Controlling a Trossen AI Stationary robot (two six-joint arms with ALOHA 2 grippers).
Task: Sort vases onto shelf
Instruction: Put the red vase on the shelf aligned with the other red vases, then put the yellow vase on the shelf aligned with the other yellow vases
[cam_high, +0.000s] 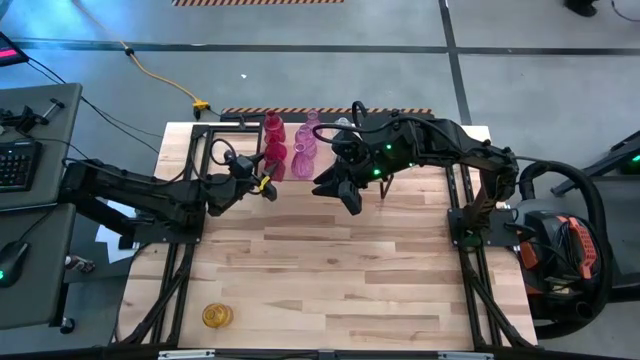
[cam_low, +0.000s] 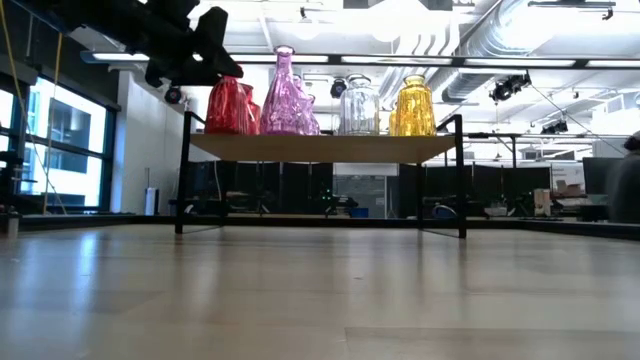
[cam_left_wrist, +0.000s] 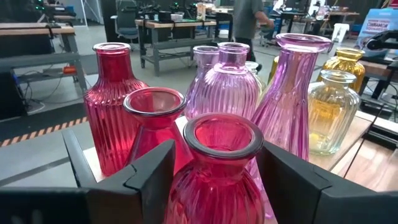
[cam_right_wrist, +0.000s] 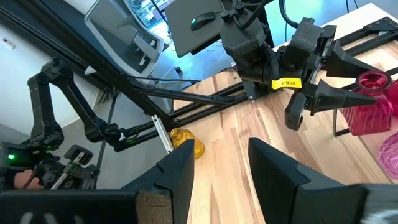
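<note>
The shelf (cam_low: 320, 147) stands at the table's far middle and carries several vases upright on their bases: red ones on the left, then pink (cam_low: 287, 95), clear (cam_low: 358, 108) and yellow (cam_low: 412, 105). My left gripper (cam_left_wrist: 217, 171) reaches level from the table's left, open, with one finger on each side of the nearest red vase (cam_left_wrist: 222, 165), which stands on the shelf's near left end. My right gripper (cam_right_wrist: 221, 168) hangs open and empty, high above the table's middle. A yellow vase (cam_high: 217, 316) sits on the table near the front left corner. My left gripper's fingers (cam_left_wrist: 155, 177) flank the neck and shoulder of the nearest red vase, coming level from the table's left. Whether they touch the glass I cannot tell. The vase stands upright on the shelf.
Behind the red vase, more red (cam_left_wrist: 115, 102) and pink vases (cam_left_wrist: 227, 87) stand close together, leaving little room between them. The black arm frames (cam_high: 180, 250) run along both table sides. The wide wooden tabletop (cam_high: 340, 280) lies in front of the shelf.
</note>
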